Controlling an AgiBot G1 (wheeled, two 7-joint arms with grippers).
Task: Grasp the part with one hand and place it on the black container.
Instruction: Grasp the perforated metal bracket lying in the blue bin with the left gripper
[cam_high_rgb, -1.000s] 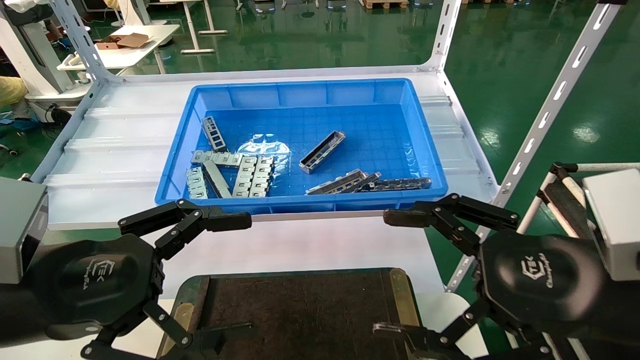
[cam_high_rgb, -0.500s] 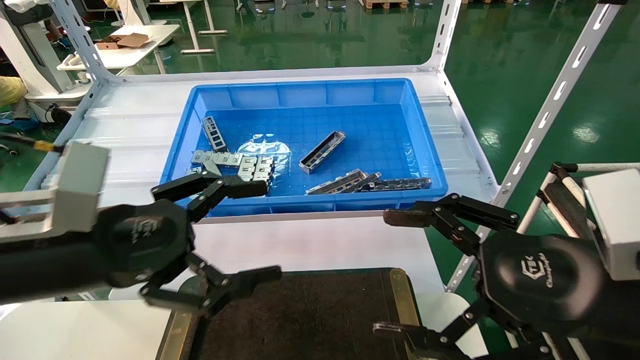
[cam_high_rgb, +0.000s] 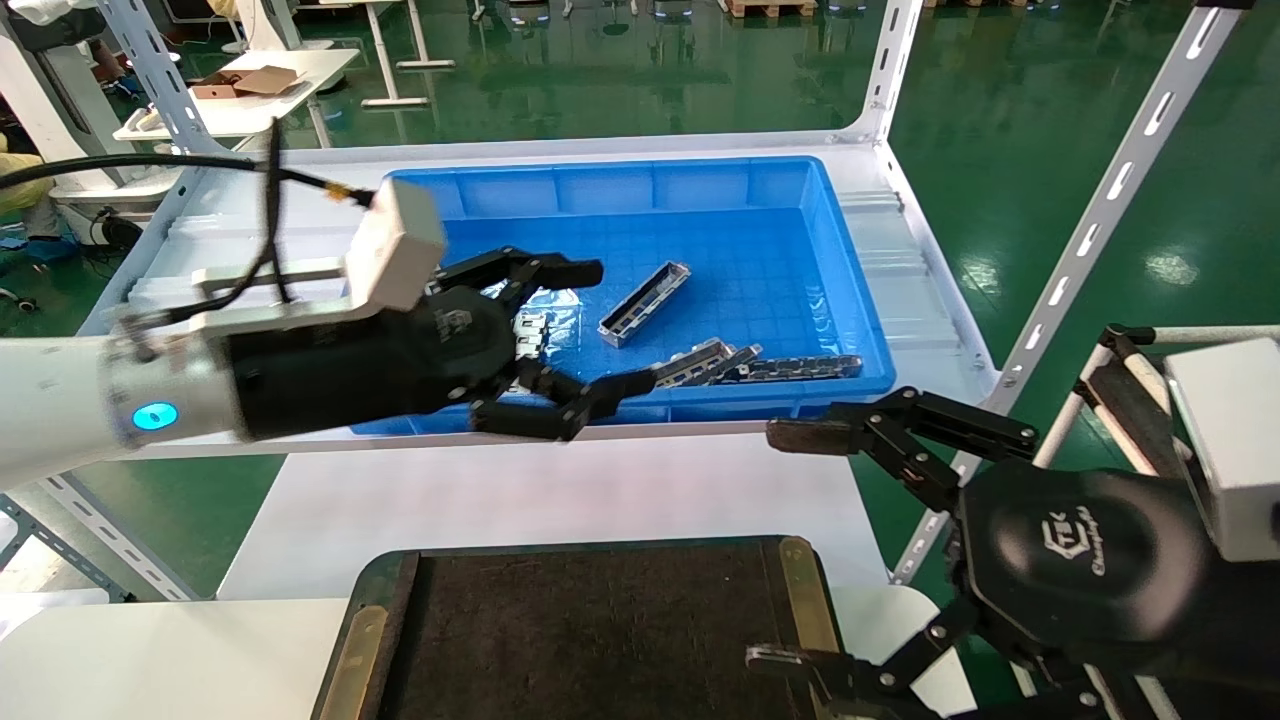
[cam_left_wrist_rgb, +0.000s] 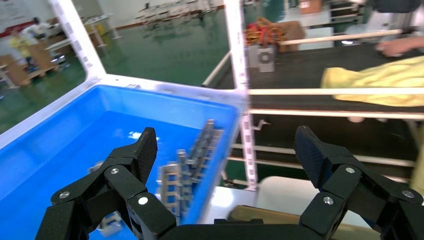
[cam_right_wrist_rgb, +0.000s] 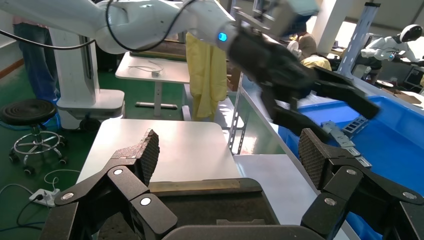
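Note:
Several grey slotted parts lie in the blue bin (cam_high_rgb: 620, 185): one alone in the middle (cam_high_rgb: 645, 303), a cluster at the front right (cam_high_rgb: 740, 366), and others partly hidden behind my left hand (cam_high_rgb: 530, 335). My left gripper (cam_high_rgb: 620, 324) hangs open and empty above the bin's front left, over the parts; in its wrist view (cam_left_wrist_rgb: 226, 145) parts (cam_left_wrist_rgb: 190, 160) show below the fingers. The black container (cam_high_rgb: 600, 630) lies in front of me, with nothing on it. My right gripper (cam_high_rgb: 770, 548) is open and empty beside the container's right edge (cam_right_wrist_rgb: 210, 210).
The bin sits on a white shelf (cam_high_rgb: 250, 260) with slotted metal uprights (cam_high_rgb: 1100, 210) at the corners. A white table (cam_high_rgb: 560, 490) lies between the shelf and the container. A white stand (cam_high_rgb: 1120, 370) is at the right.
My left arm has moved from beside the container's left front and swung forward over the blue bin, still open. The right arm has not moved.

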